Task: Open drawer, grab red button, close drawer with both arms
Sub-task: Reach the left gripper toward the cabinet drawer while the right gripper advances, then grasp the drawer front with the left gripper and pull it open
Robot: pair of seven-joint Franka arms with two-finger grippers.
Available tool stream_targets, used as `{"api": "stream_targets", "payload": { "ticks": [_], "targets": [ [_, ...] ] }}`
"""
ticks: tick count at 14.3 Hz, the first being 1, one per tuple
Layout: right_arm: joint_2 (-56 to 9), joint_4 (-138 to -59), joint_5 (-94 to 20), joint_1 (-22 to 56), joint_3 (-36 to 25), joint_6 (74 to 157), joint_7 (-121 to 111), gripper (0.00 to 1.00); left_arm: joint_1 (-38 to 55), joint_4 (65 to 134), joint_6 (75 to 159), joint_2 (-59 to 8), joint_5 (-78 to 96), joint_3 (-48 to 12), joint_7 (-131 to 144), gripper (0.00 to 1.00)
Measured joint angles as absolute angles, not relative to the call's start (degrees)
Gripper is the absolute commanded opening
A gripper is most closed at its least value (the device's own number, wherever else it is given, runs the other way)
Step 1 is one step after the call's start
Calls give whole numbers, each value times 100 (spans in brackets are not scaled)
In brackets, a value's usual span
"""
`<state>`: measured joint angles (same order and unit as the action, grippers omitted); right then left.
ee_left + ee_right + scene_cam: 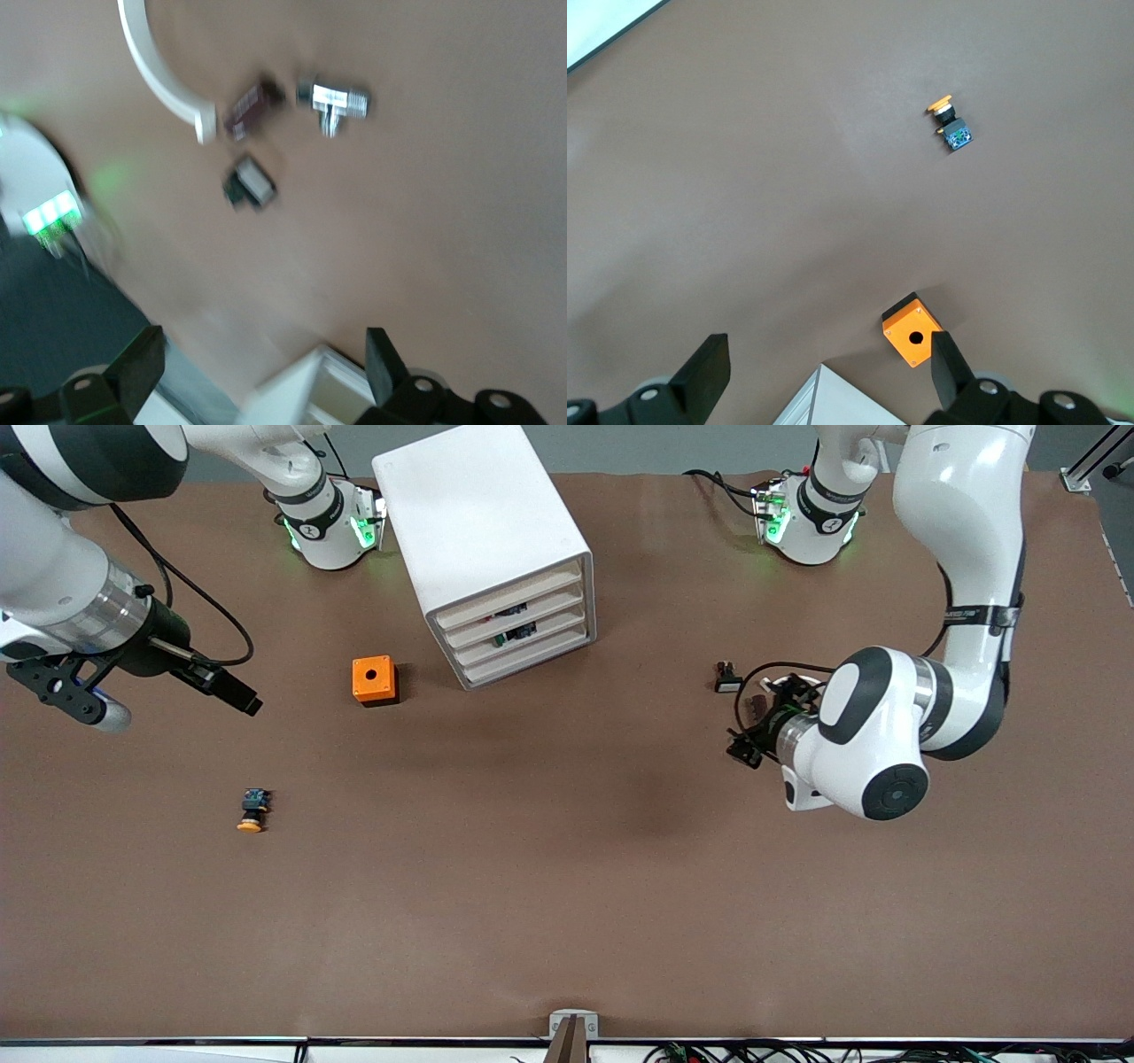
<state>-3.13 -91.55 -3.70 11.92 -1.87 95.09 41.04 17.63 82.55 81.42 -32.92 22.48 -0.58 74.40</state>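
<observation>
The white cabinet [478,514] stands near the robots' bases, and all its drawer fronts [523,642] are shut. The button is in plain view. My right gripper [239,698] [828,372] hangs open and empty high over the table at the right arm's end; a cabinet corner [833,403] shows between its fingers in the right wrist view. My left gripper [753,724] [261,367] is open and empty too, low over the table at the left arm's end. It points toward the cabinet [323,390].
An orange cube with a hole [375,680] [914,329] sits beside the cabinet. A yellow-orange-capped button [253,810] [950,122] lies nearer the front camera. Small parts lie by the left gripper: a black-and-white piece [726,682] [250,181], a brown piece [252,106] and a metal fitting [335,102].
</observation>
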Motion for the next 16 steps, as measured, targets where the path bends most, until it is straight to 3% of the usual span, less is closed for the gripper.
{"api": "stream_targets", "payload": {
  "ticks": [8, 16],
  "targets": [
    [-344, -9155, -383, 1416, -185, 9526, 4569, 100, 2154, 8115, 8124, -3884, 4409, -88, 10396, 100],
    [-375, -9194, -391, 1646, -183, 9603, 5100, 100, 2496, 8072, 8118, -4439, 5011, -674, 11729, 100]
  ]
}}
